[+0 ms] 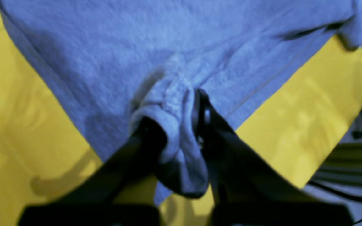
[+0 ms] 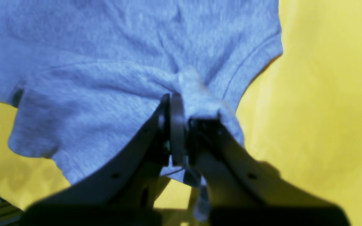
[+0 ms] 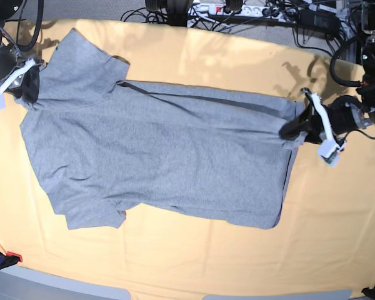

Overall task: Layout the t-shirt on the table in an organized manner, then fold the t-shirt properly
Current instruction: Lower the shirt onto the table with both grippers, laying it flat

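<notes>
I list: left end effector [image 1: 181,135] pinched shut on a bunched fold of the t-shirt [image 3: 156,162], right end effector [image 2: 181,125] likewise clamping its shoulder, shirt spread plain-side up between them across the yellow-draped table [image 3: 194,262], cables [image 3: 250,12] beyond.

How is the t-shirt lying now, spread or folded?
Mostly spread: the t-shirt lies open across the table, with a strip along its far edge folded over.
</notes>
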